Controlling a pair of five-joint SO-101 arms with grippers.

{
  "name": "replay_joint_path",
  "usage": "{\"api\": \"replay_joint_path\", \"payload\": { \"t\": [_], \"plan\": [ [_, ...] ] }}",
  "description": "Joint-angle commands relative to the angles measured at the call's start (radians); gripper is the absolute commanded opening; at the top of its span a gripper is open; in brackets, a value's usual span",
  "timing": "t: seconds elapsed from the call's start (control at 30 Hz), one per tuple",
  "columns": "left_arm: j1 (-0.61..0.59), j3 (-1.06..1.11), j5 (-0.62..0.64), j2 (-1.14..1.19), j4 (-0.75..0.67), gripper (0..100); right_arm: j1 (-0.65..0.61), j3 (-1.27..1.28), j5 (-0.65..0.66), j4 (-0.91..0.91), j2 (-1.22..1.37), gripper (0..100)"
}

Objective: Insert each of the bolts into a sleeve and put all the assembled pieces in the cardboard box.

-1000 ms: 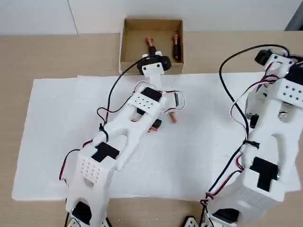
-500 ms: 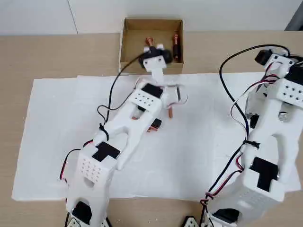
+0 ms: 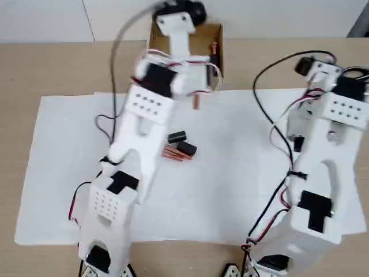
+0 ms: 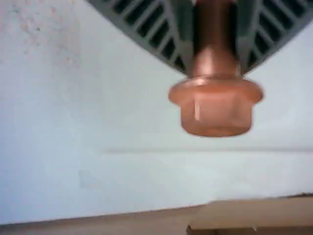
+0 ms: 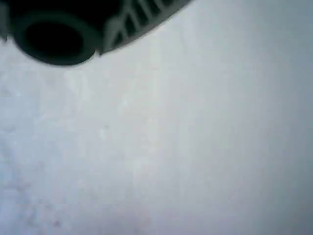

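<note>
Overhead, your left arm (image 3: 144, 109) stretches across the white sheet (image 3: 242, 190) to the cardboard box (image 3: 221, 40) at the far edge of the table (image 3: 57, 63). Your left gripper (image 4: 215, 67) is pressed together on a copper bolt (image 4: 215, 105), with grey ribbed fingers (image 4: 146, 19) on either side of its shank. The bolt's head sticks out past the fingertips. It has a smooth round shank, a wide round flange and then a six-sided head, all in shiny reddish copper. You cannot tell whether a sleeve sits on the hidden part of the shank. The bolt is held above the sheet, just in front of the box's near wall and not inside the box.

Inside the box, against the wall on the right arm's side, lies one assembled piece (image 3: 214, 55). It is copper at the ends and dark in the middle. The arm hides part of the rest of the box floor.

Near the middle of the sheet, beside the left arm, lie two short black sleeves (image 3: 177, 137). Loose copper bolts (image 3: 172, 153) touch the nearer one, and their number is unclear.

Your right arm (image 3: 331, 121) stands over the sheet's right side, well apart from the box. Your right gripper (image 5: 61, 27) pinches a black sleeve (image 5: 54, 43). It is a matte tube seen end-on with a dark hollow bore, held above bare white sheet.
</note>
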Motion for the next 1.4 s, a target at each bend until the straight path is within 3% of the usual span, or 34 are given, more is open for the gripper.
{"api": "replay_joint_path", "payload": {
  "t": [0.0, 0.27, 0.5, 0.83, 1.03, 1.17, 1.37],
  "plan": [
    [-0.048, -0.254, -0.054, -0.023, 0.089, 1, -0.082, -0.005, -0.012, 0.005, -0.153, 0.5],
    [-0.163, -0.403, -0.063, -0.025, 0.089, 1, -0.303, -0.005, -0.005, 0.002, -0.340, 0.4],
    [-0.176, -0.315, -0.146, -0.199, 0.091, 1, -0.346, -0.005, -0.005, 0.004, -0.498, 0.4],
    [-0.210, 0.308, -0.155, -0.628, 0.086, 1, -0.344, 0.005, -0.003, 0.010, -0.696, 0.4],
    [-0.252, 0.619, -0.157, -0.881, 0.057, 1, -0.344, 0.236, -0.003, 0.001, -0.837, 0.4],
    [-0.269, 0.835, -0.158, -1.002, -0.046, 1, -0.344, 0.405, -0.003, -0.067, -0.906, 0.4],
    [-0.270, 1.199, -0.158, -1.158, -0.305, 1, -0.344, 0.706, -0.003, -0.360, -0.957, 0.4]
  ]
}}
